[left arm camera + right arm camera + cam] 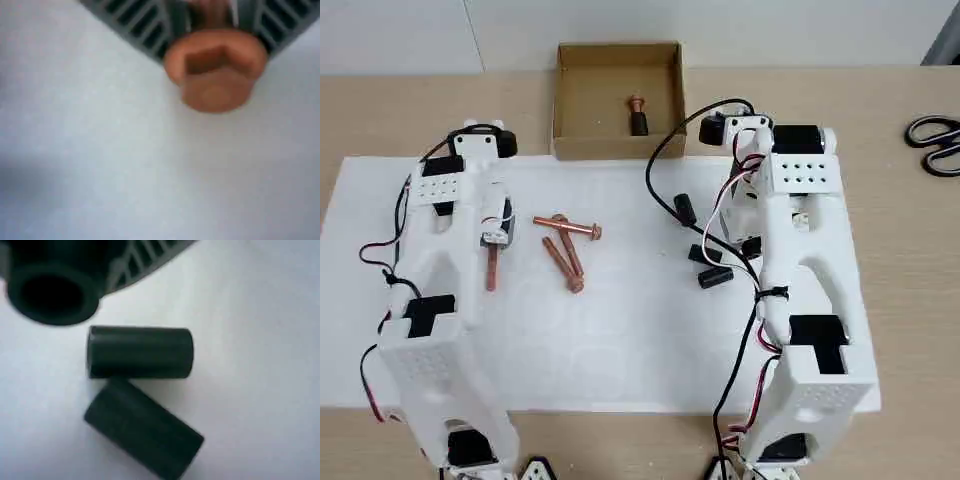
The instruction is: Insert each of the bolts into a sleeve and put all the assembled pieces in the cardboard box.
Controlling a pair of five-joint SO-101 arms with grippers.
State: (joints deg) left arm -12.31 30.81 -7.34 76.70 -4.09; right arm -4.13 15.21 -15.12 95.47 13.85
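Now, over white sheet (640, 340), left gripper (495, 238) clamps bolt (215, 70); right gripper (748, 243) seemingly grips sleeve (50, 295).

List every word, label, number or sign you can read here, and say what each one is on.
None can be read in any view.
cardboard box: plain, no print.
bolts, sleeves on the table: no markings show.
bolt, sleeve close up: blurred, no stamp made out.

The right gripper (65, 270) is clasping the held sleeve (52, 295), its open bore facing the lens, a ribbed finger (145, 257) beside it. On the white sheet (260, 340), the level sleeve (140, 352) is touching the slanted sleeve (145, 437).
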